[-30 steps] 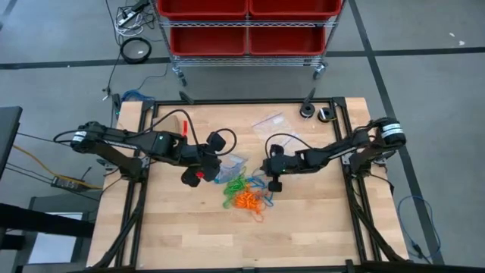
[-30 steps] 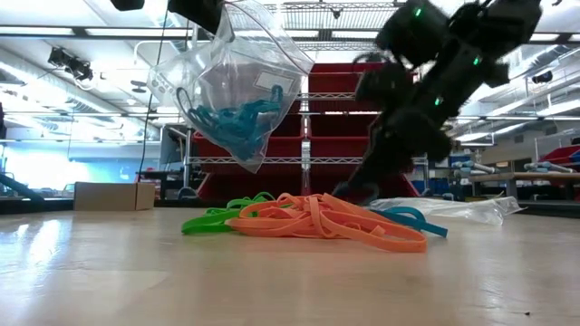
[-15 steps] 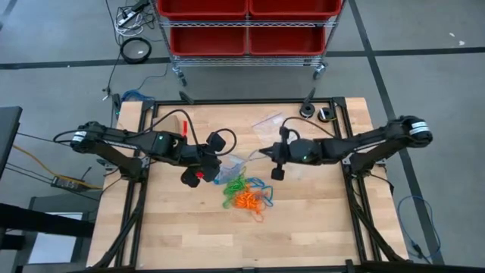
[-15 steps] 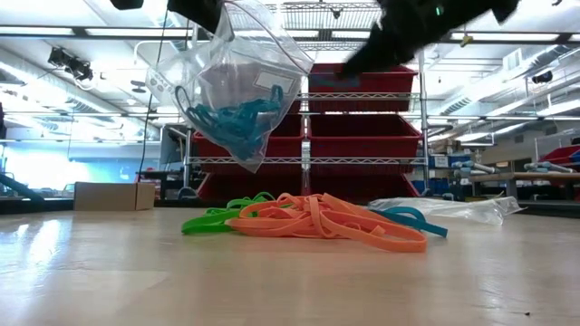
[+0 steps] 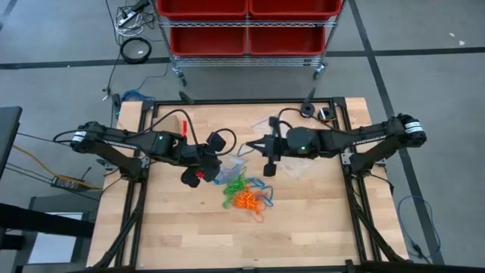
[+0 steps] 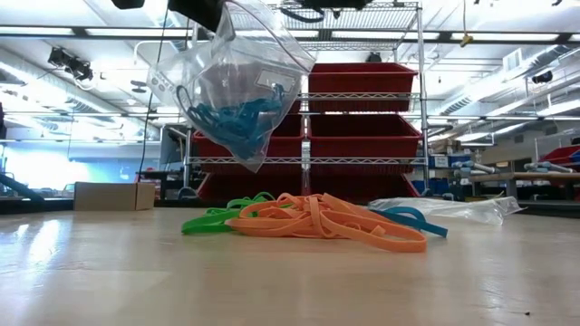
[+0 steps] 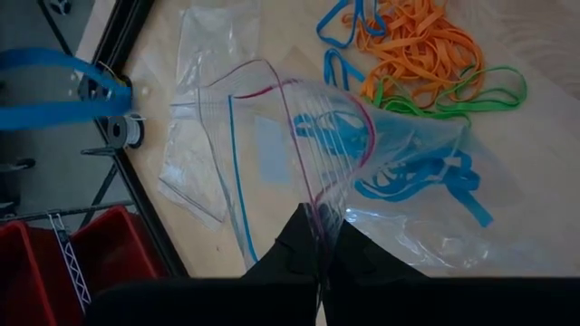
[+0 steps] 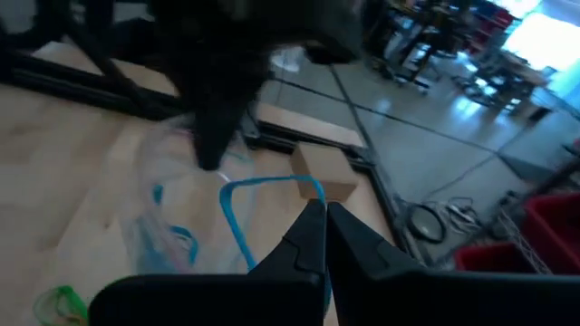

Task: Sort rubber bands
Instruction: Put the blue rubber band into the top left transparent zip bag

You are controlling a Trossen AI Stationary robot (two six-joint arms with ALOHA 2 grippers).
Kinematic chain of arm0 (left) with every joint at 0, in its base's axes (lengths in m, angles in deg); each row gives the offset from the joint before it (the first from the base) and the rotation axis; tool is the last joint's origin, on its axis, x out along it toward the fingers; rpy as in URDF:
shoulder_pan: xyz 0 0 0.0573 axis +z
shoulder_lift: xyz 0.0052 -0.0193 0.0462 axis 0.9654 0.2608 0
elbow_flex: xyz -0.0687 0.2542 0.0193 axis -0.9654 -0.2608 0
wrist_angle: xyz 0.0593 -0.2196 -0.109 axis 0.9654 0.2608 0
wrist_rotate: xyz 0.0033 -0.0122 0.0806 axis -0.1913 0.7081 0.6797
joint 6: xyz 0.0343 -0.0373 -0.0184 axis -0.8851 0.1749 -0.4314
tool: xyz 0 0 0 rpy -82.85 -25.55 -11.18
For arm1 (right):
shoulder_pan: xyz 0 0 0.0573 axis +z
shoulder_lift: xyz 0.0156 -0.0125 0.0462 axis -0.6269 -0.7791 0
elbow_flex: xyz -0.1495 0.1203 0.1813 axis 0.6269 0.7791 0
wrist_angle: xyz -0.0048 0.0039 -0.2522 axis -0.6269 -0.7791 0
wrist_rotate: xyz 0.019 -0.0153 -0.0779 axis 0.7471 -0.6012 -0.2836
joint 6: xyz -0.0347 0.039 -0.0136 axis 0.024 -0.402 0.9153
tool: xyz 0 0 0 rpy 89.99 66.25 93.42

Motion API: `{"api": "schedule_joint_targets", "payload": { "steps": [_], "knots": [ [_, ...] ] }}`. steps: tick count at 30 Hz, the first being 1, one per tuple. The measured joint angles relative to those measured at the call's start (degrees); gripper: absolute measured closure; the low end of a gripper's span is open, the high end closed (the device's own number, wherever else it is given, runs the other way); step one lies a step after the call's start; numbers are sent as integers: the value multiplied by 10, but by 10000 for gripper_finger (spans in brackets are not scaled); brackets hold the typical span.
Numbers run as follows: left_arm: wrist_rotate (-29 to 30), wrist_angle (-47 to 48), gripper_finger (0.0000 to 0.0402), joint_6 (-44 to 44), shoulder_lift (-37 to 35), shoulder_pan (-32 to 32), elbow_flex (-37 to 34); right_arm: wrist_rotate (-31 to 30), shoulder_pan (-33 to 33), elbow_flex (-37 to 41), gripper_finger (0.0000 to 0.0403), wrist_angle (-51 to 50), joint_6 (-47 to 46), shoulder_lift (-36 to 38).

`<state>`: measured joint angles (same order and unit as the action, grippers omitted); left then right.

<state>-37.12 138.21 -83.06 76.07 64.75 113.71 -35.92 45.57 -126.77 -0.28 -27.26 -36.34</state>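
My left gripper is shut on a clear zip bag that hangs open above the table, with blue rubber bands in its bottom. My right gripper is raised beside the bag's mouth, shut on one blue rubber band; the same band shows in the left wrist view. On the wood below lies a loose heap of rubber bands, orange, green and blue. From above the heap lies in the middle of the table. My left gripper pinches the bag's open rim between its two fingers, slanting down from the table's left. The mouth gapes away from the fingers. The bag hangs below them, clear of the table. My right gripper pinches one end of the blue band's loop at its fingertips, reaching nearly level from the table's right. The band juts forward from the fingers as an open loop, lifted clear.
A second clear bag lies flat on the table beyond the heap. A small tan box stands near the table's far left corner. Red bins on a wire rack stand past the far edge.
My right gripper has risen from beside the heap with the blue band, gone toward the far edge and the held bag, and tipped up toward level. It has left the low view. The bag and my left gripper have kept still.
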Motion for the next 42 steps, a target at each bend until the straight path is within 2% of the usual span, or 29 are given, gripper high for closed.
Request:
{"api": "schedule_joint_targets", "payload": {
  "steps": [3, 9, 14, 20, 27, 31, 37, 42],
  "knots": [
    [0, -2, 400, 0, 0, 0, 0, 19, 0, -26, 403, -13, 5, -40],
    [-5, -8, 400, 0, 0, -1, 0, 21, 0, -71, 403, -58, 21, -111],
    [-5, -9, 400, 0, 0, -1, 0, 23, 0, -92, 403, -75, 22, -132],
    [-6, -10, 400, -1, 0, -1, 0, 34, -1, -92, 388, -87, 6, -129],
    [-6, -10, 400, -1, 0, -1, 0, 12, 5, -92, 291, -119, -4, -109],
    [-6, -7, 400, -1, 0, -1, 0, -3, 16, -92, 252, -138, -12, -88],
    [-6, -7, 400, -2, 0, -1, 0, -44, 38, -92, 248, -214, -52, -44],
    [-6, -7, 400, -2, 0, -1, 0, -34, 49, -64, 259, -285, -129, -24]
  ]
}}
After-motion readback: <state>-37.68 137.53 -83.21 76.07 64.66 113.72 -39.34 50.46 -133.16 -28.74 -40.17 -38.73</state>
